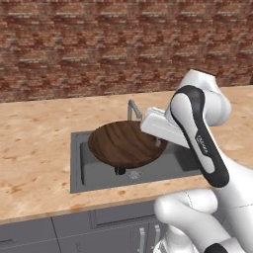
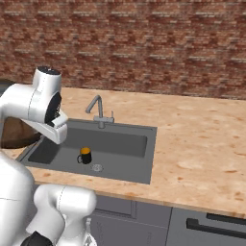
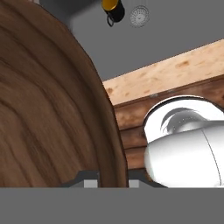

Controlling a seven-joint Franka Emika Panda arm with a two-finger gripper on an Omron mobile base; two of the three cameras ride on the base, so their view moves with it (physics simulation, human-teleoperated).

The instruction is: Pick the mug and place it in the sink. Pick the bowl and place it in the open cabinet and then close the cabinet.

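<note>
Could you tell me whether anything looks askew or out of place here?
Only the bowl: it hangs tilted above the sink, held at its rim by the claw. The mug stands upright inside the basin.

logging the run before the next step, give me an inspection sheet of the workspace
surface: speckled tan counter, bare around the sink
job's things: mug upright on the sink floor near the drain; bowl lifted, tilted, over the sink
clutter: nothing seen
grippers: pincer shut on the bowl's rim
cables: nothing seen
surroundings: brick wall, faucet, grey drawer fronts below
</note>
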